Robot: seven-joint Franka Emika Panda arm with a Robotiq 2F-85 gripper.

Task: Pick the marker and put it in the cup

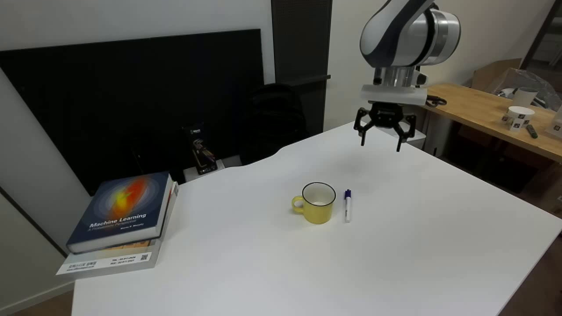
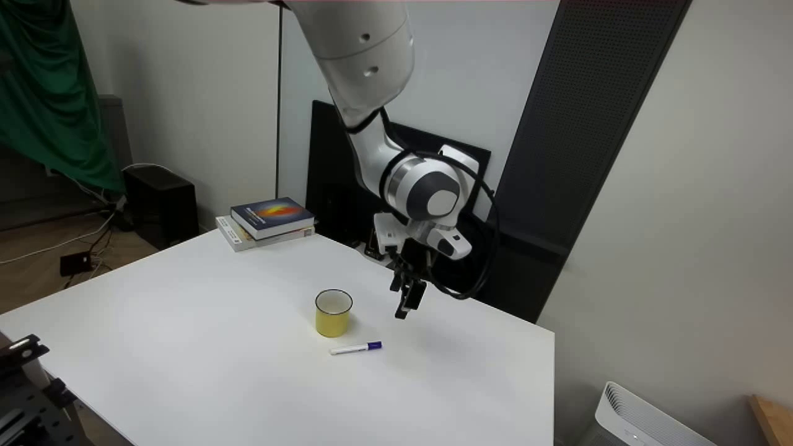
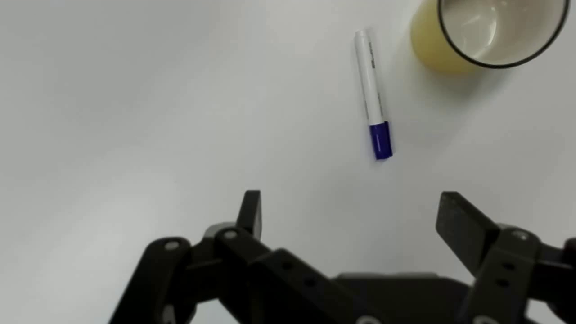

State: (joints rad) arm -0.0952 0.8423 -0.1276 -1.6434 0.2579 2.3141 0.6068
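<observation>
The white marker with a dark blue cap lies flat on the white table, seen in both exterior views [image 1: 347,208] [image 2: 353,349] and in the wrist view [image 3: 370,85]. The yellow cup stands upright close beside the marker, apart from it, in both exterior views [image 1: 317,213] [image 2: 332,322]. In the wrist view the cup [image 3: 432,45] is cut off at the top right; its handle is out of that view. My gripper [image 1: 380,148] is open and empty, above the table on the cap side of the marker. Its fingers also show in the wrist view [image 3: 350,193], below the cap end.
Two stacked books [image 1: 123,210] lie at a table edge, also seen in an exterior view [image 2: 272,218]. The white table [image 1: 272,272] has a dark panel [image 1: 145,101] behind it. A wooden desk [image 1: 465,103] with small items stands beyond the table.
</observation>
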